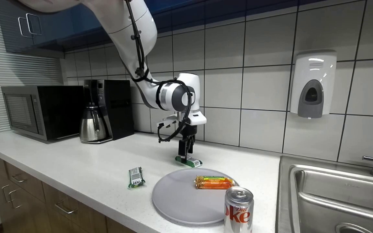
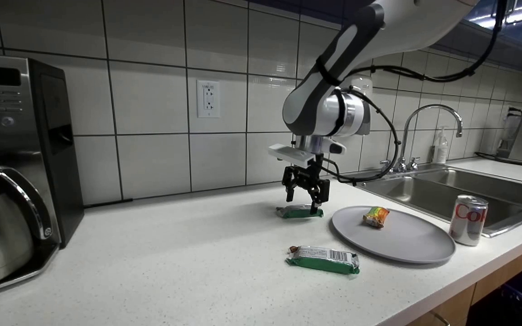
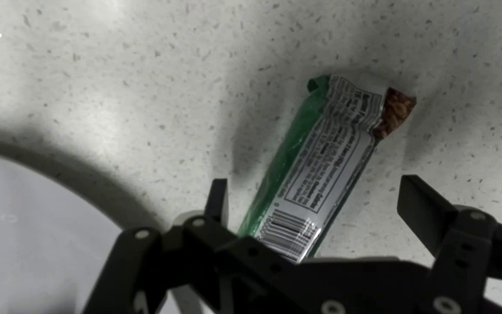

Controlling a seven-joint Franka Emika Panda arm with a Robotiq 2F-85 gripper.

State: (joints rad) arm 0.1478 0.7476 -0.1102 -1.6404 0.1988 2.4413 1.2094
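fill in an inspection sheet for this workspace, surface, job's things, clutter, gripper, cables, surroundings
Surface: white speckled counter, with glare spots in the wrist view
Job's things: green-and-silver wrapped bar on the counter, between the fingers in the wrist view
Clutter: second wrapped bar; gray plate with an orange packet on it; Diet Coke can beside the plate
Gripper: open, nothing gripped
Cables: black cable strapped along the arm, with a loop at its lower end
Surroundings: microwave, coffee maker, tiled wall, soap dispenser, steel sink
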